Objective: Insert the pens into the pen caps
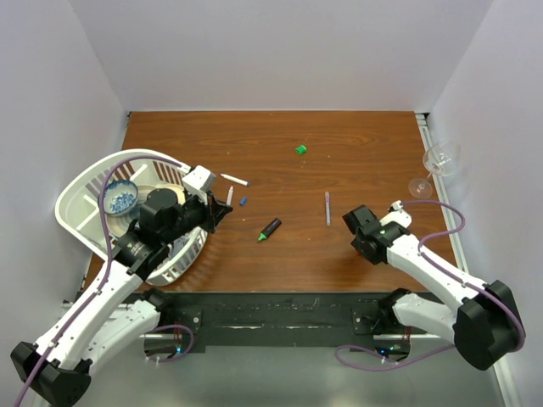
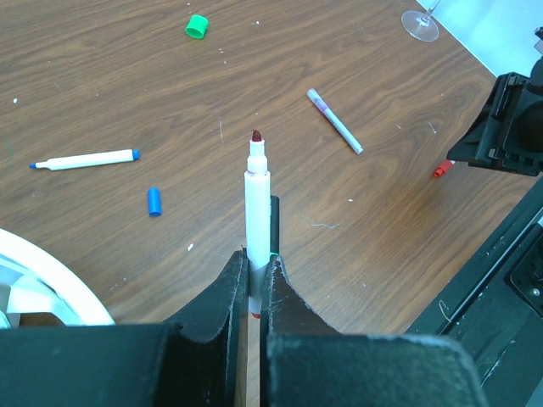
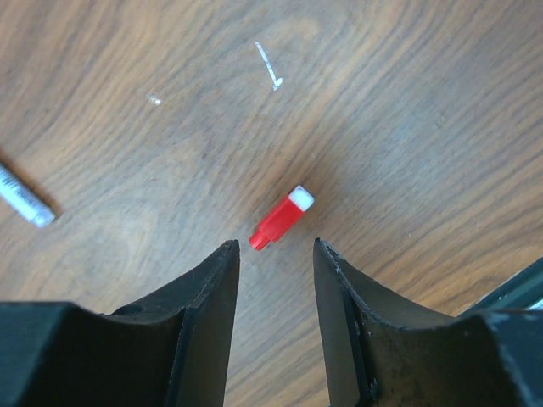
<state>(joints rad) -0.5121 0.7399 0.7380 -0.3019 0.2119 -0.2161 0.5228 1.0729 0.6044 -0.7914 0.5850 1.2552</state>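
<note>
Since the left end effector (image 2: 257, 264) is clamped tight on the lower barrel of a thin white plastic pen with a dark red felt tip (image 2: 257, 191), the tip stands free beyond the jaws. That hold reads as presenting the nib for capping. The pen is held left of centre above the brown wood-grain counter (image 1: 365, 144), just right of a white slatted plastic basket (image 1: 76, 199).

Right end effector (image 3: 275, 246): jaws moderately apart, gripping nothing. It hovers low at the right side of the counter. A small red plastic cap with a white end (image 3: 282, 216) lies flat just beyond its fingertips. The cap's narrow red end points in toward the gap and, as far as I can tell, touches neither finger. Likely reason for this stance: lining up to pinch the cap so it can meet the red-tipped pen. Which end of the cap is open I cannot tell.

Remaining pieces, all loose on the counter:
- A white pen with a blue tip (image 1: 235, 179) lies far-left of centre, with a stubby blue plastic cap (image 1: 243, 201) near it but apart.
- A short thick black marker with a green tip (image 1: 270, 229) lies around the middle, with a small green plastic cap (image 1: 300, 149) well apart toward the far side.
- A thin pale grey pen (image 1: 327, 208) lies between the marker and the right end effector.

Judgement: no pen is capped yet, and the red pair looks to be the step in hand. The cap is small and lies flat, so a pinch could tip or flick it.
</note>
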